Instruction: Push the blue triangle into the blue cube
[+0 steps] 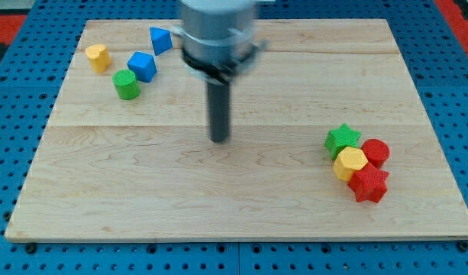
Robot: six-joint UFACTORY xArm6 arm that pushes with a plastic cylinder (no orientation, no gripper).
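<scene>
The blue triangle (160, 40) lies near the view's top left of the wooden board (241, 191). The blue cube (142, 66) sits just below and left of it, a small gap between them. My tip (219, 140) moves low over the board near the middle, well to the right of and below both blue blocks, touching no block.
A green cylinder (127, 85) touches the blue cube's lower left. A yellow block (98, 57) lies further left. At the view's right sit a green star (343, 140), a yellow hexagon (350, 163), a red cylinder (376, 153) and a red star (369, 184), clustered together.
</scene>
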